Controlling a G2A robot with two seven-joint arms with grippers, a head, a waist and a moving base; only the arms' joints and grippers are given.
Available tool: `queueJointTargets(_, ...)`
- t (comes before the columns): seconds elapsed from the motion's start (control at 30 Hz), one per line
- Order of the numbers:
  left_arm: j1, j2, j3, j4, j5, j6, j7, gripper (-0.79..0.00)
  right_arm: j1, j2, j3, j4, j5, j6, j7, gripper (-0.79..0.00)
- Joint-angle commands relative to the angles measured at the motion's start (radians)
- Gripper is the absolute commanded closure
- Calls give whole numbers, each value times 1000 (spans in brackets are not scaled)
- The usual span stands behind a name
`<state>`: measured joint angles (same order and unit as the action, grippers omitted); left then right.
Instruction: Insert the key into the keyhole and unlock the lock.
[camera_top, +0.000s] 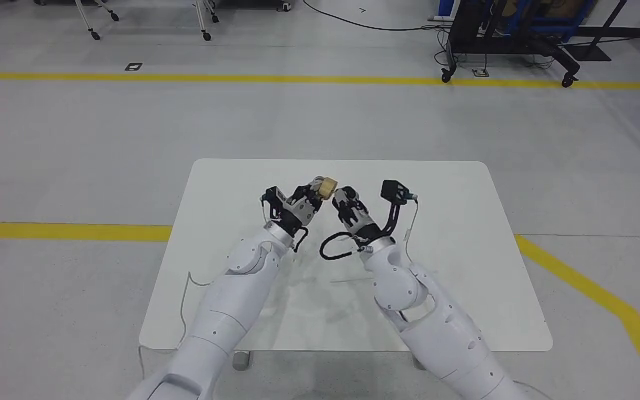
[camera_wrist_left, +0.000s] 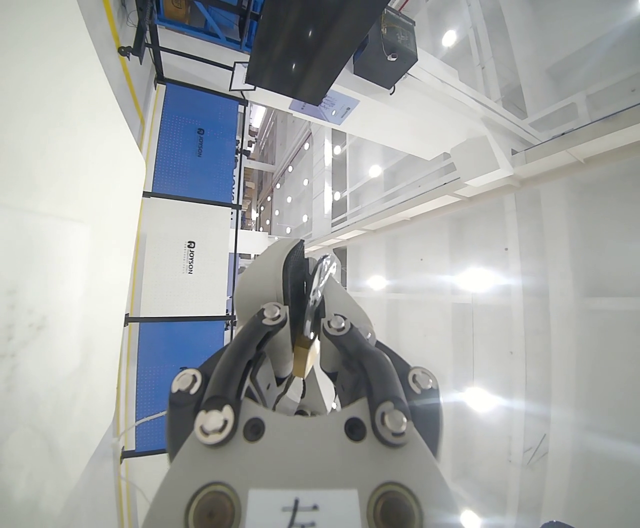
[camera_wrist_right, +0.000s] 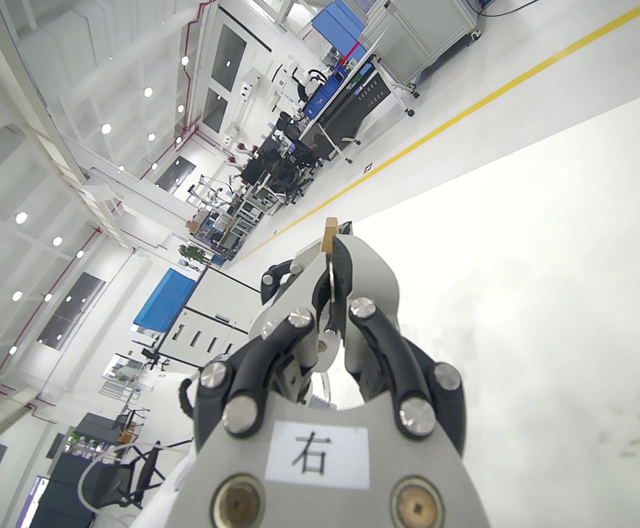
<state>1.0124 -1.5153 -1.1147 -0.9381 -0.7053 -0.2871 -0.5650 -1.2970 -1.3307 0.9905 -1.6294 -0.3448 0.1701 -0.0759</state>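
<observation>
Over the smooth white table (camera_top: 460, 300), left gripper (camera_top: 310, 193) is pinching a brass padlock (camera_top: 325, 186). Right gripper (camera_wrist_right: 334, 245) is clamping a thin flat key (camera_wrist_right: 331, 286) just beside.

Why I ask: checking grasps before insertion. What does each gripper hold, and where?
Left gripper: lock, pinched by its silver shackle. Right gripper: thin silver key, flat between the pads; which end, cannot tell.
</observation>
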Motion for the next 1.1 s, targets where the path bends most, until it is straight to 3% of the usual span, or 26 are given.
queueJointTargets(0.0, 4, -2, 1, -3, -10, -5, 3, 0, 0, -4, 3, 3, 13, -1, -8, 0)
queueJointTargets(0.73, 5, -8, 4, -3, 49, -46, 11, 0, -1, -24, 26, 9, -6, 6, 13, 0)
queueJointTargets(0.77, 5, -8, 4, -3, 48, -44, 9, 0, -2, -24, 28, 8, -11, 8, 16, -65)
queueJointTargets(0.8, 5, -8, 3, -3, 48, -42, 8, 0, -3, -24, 30, 7, -13, 8, 18, -256)
queueJointTargets(0.9, 6, -9, 2, -4, 47, -36, 5, 0, -6, -26, 34, 6, -20, 6, 18, -471)
queueJointTargets(1.0, 6, -9, 0, -5, 49, -33, 3, 0, -8, -28, 36, 6, -25, 3, 19, -489)
queueJointTargets(1.07, 7, -9, -1, -5, 49, -32, 5, 0, -10, -29, 38, 6, -28, 0, 19, -446)
